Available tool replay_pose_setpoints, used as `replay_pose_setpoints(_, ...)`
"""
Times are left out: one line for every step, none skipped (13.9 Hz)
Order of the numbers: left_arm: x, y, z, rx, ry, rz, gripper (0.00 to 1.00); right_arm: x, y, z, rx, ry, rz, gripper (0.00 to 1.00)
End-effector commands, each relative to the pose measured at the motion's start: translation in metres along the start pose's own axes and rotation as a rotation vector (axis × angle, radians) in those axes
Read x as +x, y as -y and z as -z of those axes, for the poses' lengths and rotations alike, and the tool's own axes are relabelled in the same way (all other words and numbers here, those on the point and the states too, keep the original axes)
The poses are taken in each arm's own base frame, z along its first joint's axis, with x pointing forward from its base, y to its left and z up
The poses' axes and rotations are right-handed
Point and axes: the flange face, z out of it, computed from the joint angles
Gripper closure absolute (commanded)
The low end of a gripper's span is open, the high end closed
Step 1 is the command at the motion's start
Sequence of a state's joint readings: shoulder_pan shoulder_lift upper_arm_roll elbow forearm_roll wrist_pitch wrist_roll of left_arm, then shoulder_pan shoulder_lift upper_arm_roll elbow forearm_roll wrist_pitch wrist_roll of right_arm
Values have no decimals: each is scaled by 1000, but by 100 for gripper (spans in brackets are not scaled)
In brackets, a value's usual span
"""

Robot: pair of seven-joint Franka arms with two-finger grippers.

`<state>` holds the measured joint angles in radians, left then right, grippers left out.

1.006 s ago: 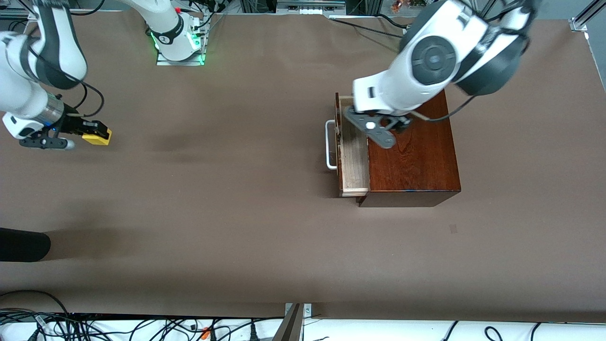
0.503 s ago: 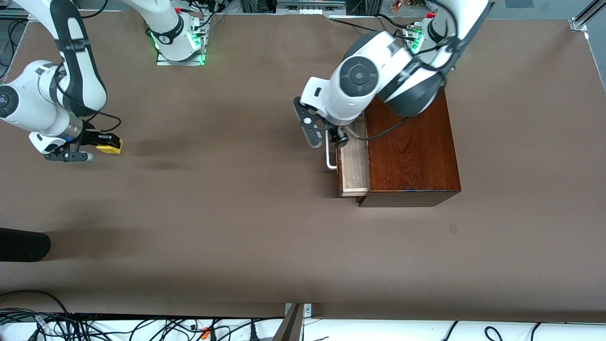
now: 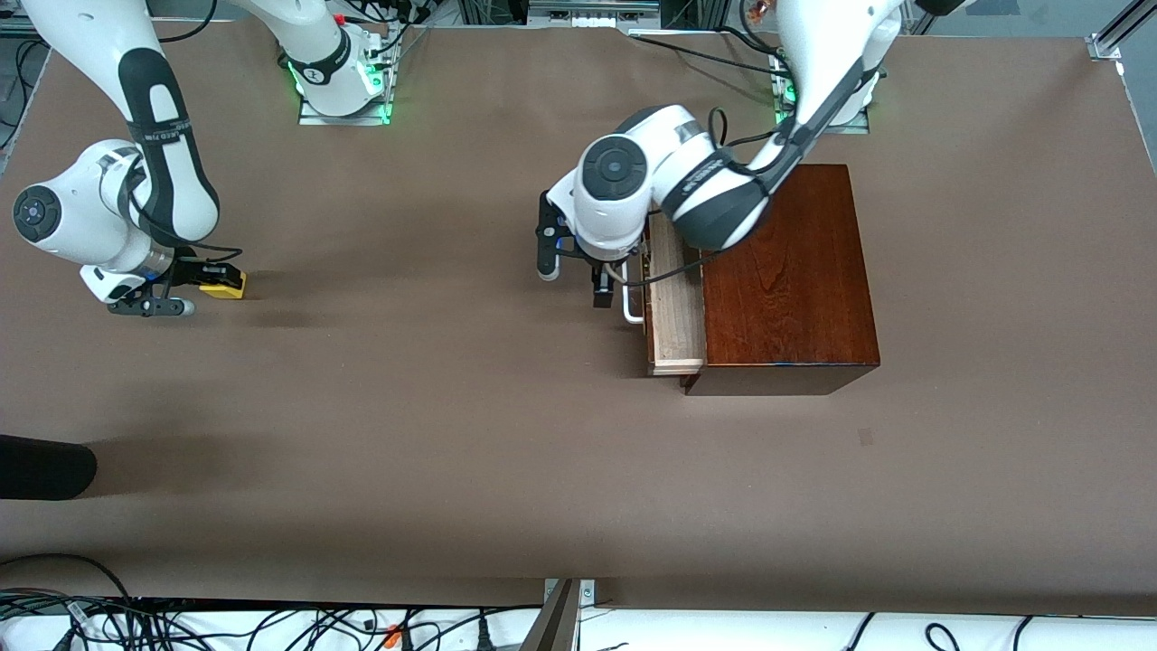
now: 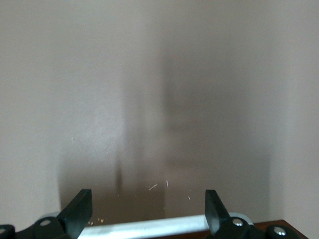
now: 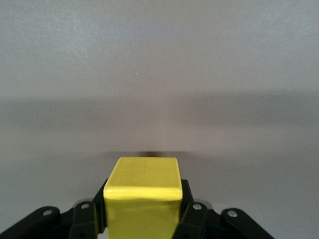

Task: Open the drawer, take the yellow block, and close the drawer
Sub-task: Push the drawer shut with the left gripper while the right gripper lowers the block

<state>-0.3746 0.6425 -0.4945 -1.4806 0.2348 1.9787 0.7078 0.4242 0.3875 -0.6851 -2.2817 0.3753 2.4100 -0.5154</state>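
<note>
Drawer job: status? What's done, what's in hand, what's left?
Done: the drawer stands pulled out of the wooden box, and the yellow block is out, clamped in the right gripper over bare table at the right arm's end. In hand: the left gripper, fingers open, sits at the white handle. Left: pushing the drawer shut.

The wooden box (image 3: 786,271) is gleaming, polished reddish-brown; its drawer (image 3: 676,307) is showing pale raw wood, and the yellow block (image 5: 143,196) is looking matt.
</note>
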Motion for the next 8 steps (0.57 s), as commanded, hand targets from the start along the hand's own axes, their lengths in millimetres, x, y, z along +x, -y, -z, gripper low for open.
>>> replay_pose_setpoints(9,-2,-11,48,58,-82,0,0,-5,-14,2,9,5,100)
replay_pose_setpoints(7,-1,-14,60,79,-92,0,0,-4,-16,1,12,7,100)
replay_pose_setpoints(4,2,-19,72,104,-102,0,1,-4,-14,2,10,8,96)
replay_pose_setpoints(2,3,-22,80,119,-109,0,2,-1,-14,2,10,7,71)
replay_pose_setpoints(1,4,-26,82,131,-111,0,7,3,-10,3,5,3,22)
replay_pose_setpoints(-2,4,-28,79,144,-110,0,11,6,-5,5,-3,4,0)
replay_pose_setpoints(-8,4,-30,62,169,-101,0,16,7,2,6,-17,13,0)
replay_pose_setpoints(-12,5,-30,48,190,-94,0,18,9,7,19,-13,10,0)
